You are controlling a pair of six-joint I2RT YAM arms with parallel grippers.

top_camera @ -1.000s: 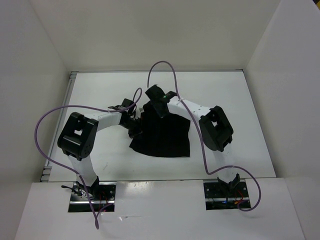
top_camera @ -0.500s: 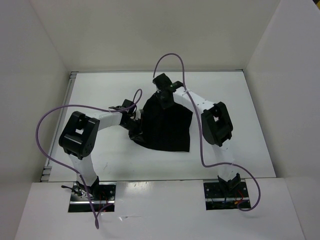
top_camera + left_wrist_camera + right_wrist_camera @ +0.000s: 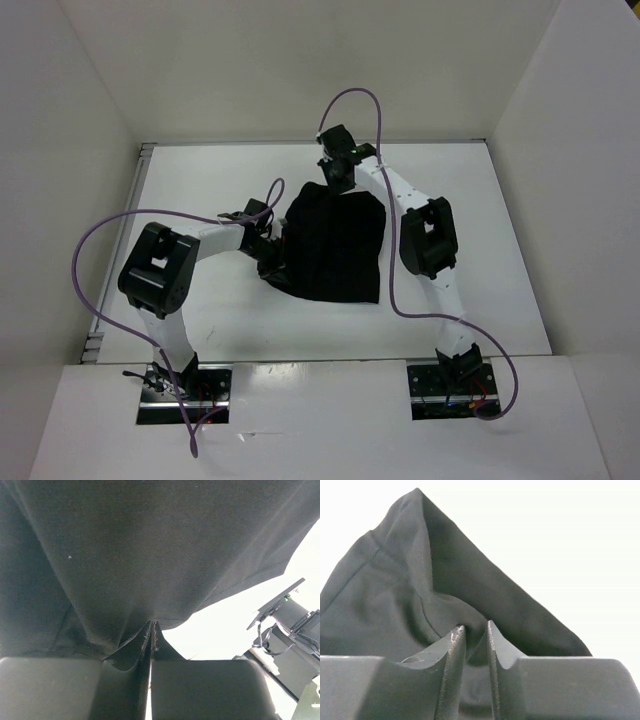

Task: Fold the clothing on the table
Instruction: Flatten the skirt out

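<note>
The clothing [image 3: 335, 250] lies partly doubled at the middle of the table [image 3: 470, 220], between the two arms. It looks soft, light and limp, so it will likely sag and drag from a single pinch and crease wherever it drops. The left claw [image 3: 151, 630] is clamped on a pinch of its left edge. The right claw [image 3: 473, 629] stands narrowly parted at the far edge, with cloth at its tips but not visibly gripped. The best holds seem to be hems or corners, well apart.
</note>
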